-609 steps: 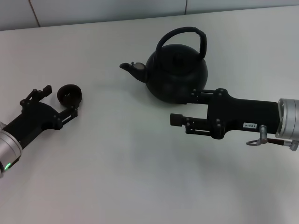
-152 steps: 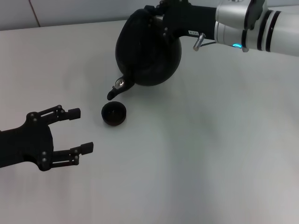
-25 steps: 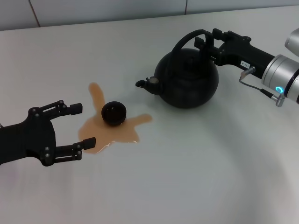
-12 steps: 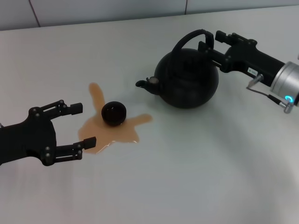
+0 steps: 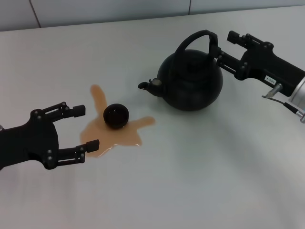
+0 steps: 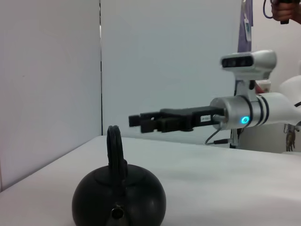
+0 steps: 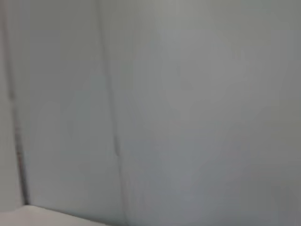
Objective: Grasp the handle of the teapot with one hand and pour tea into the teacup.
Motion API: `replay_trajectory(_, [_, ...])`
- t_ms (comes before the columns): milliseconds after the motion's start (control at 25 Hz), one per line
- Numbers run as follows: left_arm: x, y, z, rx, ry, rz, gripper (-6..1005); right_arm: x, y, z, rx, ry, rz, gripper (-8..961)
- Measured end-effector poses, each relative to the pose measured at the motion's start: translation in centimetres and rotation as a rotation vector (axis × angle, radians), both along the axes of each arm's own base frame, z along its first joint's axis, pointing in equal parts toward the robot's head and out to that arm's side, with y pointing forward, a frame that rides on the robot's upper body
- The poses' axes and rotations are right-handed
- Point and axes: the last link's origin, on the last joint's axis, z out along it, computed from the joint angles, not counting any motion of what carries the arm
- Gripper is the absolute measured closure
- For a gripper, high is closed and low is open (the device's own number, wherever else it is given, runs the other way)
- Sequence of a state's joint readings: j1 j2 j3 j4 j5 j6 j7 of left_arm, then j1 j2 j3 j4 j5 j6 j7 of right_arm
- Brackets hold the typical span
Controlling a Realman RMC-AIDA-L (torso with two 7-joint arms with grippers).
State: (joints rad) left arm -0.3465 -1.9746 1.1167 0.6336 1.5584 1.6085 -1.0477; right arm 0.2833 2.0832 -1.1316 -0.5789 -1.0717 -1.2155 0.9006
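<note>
The black teapot (image 5: 190,83) stands upright on the table, its spout toward the teacup. Its arched handle (image 5: 198,35) is free. My right gripper (image 5: 227,47) is open just right of the handle and apart from it. The small black teacup (image 5: 116,116) sits in a puddle of amber tea (image 5: 97,134) spilled on the table. My left gripper (image 5: 86,127) is open and empty, left of the cup at the puddle's edge. The left wrist view shows the teapot (image 6: 120,203), its handle (image 6: 114,147) and the right gripper (image 6: 140,122) behind it. The right wrist view shows only a wall.
The white table (image 5: 200,181) stretches to the front and right of the puddle. A grey wall (image 5: 109,9) runs along the table's far edge. The right wrist camera (image 6: 248,62) shows in the left wrist view.
My right gripper has drawn back to the right, away from the teapot's handle. The teapot, the cup, the puddle and the left arm have not moved.
</note>
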Motion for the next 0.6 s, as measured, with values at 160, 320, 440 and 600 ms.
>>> replay_trajectory(160, [0.0, -0.2, -0.1, -0.002, -0.008, 0.004, 155, -1.2, -1.1, -0.2, -0.026, -0.015, 0.126, 302])
replay_trajectory(320, [0.0, -0.3, -0.2, -0.003, -0.013, 0.004, 155, -2.2, -2.9, -1.6, -0.166, -0.116, 0.303, 302])
replay_trajectory(440, [0.0, -0.4, -0.1, -0.003, -0.016, 0.006, 155, -2.4, -3.5, -2.2, -0.22, -0.148, 0.345, 302])
replay_trajectory(600, [0.1, -0.6, 0.0, -0.009, -0.029, 0.0, 155, -3.0, -4.0, -2.4, -0.286, -0.144, 0.375, 302])
